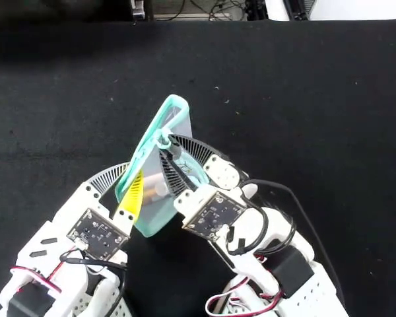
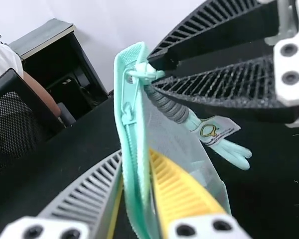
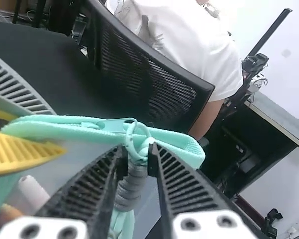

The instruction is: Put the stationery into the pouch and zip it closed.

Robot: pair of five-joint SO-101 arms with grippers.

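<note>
Pouch (image 1: 153, 216) holding stationery (image 3: 32, 191), left jaws clamping its edge, right jaws pinching zipper pull (image 3: 135, 138).

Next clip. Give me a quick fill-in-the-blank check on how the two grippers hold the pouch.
1. The right gripper pinches the zipper pull between ____ fingers.
2. The left gripper clamps the pouch between a grey finger and a ____ one.
3. The table surface is ____.
Missing words: black; yellow; black.
</note>
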